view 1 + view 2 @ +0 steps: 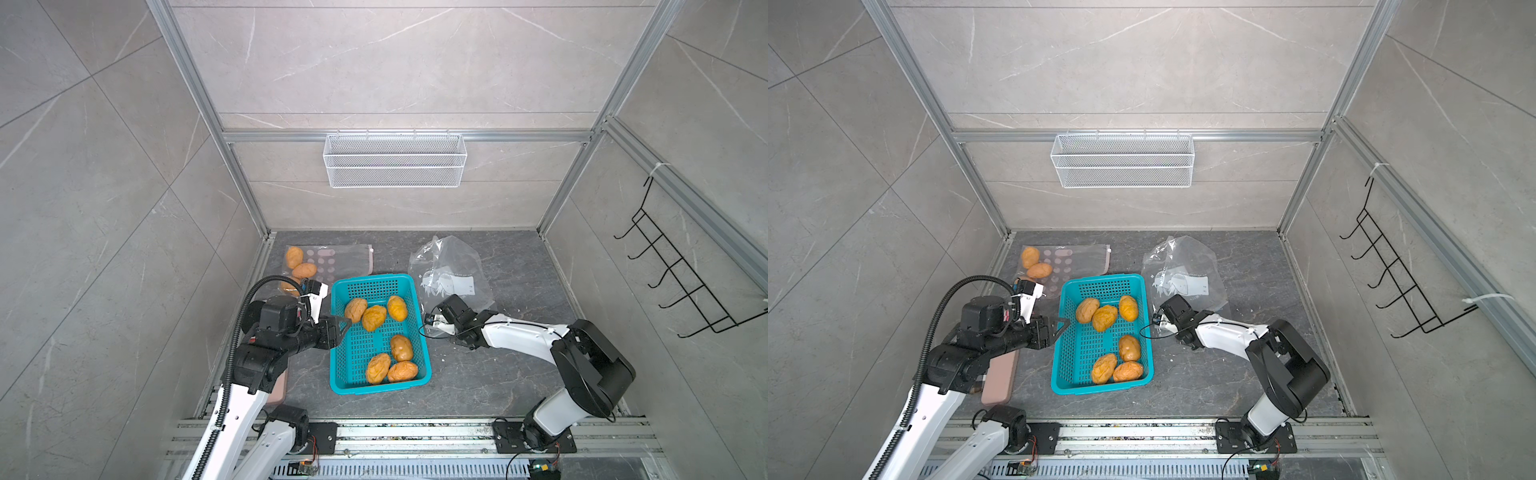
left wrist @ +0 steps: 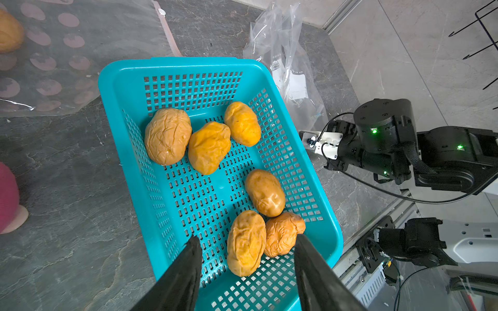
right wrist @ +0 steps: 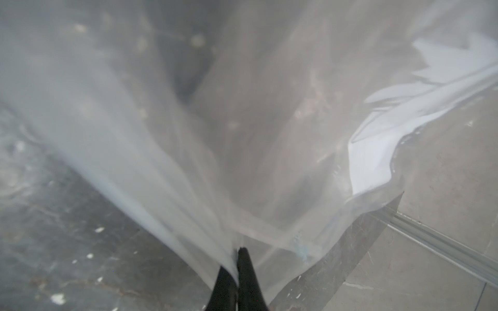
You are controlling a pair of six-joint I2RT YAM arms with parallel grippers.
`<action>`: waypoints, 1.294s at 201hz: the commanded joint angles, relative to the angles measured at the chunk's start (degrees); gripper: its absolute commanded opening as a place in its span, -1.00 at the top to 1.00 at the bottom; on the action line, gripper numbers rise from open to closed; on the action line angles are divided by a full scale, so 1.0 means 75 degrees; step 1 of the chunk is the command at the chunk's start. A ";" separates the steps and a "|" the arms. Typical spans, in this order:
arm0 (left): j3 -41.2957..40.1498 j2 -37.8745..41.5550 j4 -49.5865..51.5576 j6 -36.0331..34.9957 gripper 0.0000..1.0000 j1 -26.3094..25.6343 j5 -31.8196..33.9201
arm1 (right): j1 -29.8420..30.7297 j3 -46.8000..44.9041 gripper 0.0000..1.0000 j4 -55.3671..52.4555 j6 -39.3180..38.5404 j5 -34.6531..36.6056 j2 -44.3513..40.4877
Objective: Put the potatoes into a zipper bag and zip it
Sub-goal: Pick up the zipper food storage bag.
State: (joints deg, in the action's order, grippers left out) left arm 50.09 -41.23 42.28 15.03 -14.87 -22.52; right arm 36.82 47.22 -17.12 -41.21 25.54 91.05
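My left claw (image 2: 247,238), part-open, empty, potatoes (image 2: 208,146) just ahead; right claw (image 3: 237,253) pinching clear bag (image 3: 242,134), seemingly its mouth.

Robot lab test cell — aluminium-profile frame (image 1: 274,136), grey stone-look wall panels (image 1: 395,62), dark marbled worktop (image 1: 490,374), left arm (image 1: 245,399) and right arm (image 1: 523,336) bolted to front rail (image 1: 415,434) — white mesh basket (image 1: 395,166), black wire hook rack (image 1: 683,266).

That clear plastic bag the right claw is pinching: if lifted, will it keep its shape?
Probably it flops: the clear bag is thin, crumpled film that bunches into folds where the right gripper pinches it. Likely very light, since it looks empty. The smooth film might slip out.
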 commanded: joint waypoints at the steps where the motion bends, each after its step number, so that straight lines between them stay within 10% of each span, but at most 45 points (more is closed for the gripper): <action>1: 0.0025 0.0002 -0.0013 -0.0030 -0.14 -0.0032 0.0053 | -0.0175 0.0385 1.00 -0.0331 0.0865 -0.0065 -0.0684; 58: 0.0038 0.0214 -0.0046 -0.0084 -0.14 -0.0030 0.0167 | -0.0433 0.1082 1.00 -0.0874 0.2838 -0.1068 -0.2389; 155: 0.1775 -0.0736 -0.0602 0.0492 -0.29 -0.0026 -0.1125 | -0.0268 0.4678 1.00 0.0015 0.6819 -0.6685 -0.1927; 260: 0.4160 -0.2515 -0.0824 -0.0108 -0.38 -0.0103 -0.1513 | 0.1255 0.6851 1.00 0.0536 0.8391 -0.5735 0.0649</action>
State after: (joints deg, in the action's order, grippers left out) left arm 81.03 -59.70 38.15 17.12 -15.29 -32.10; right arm 45.95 96.33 -13.93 17.04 -20.67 95.44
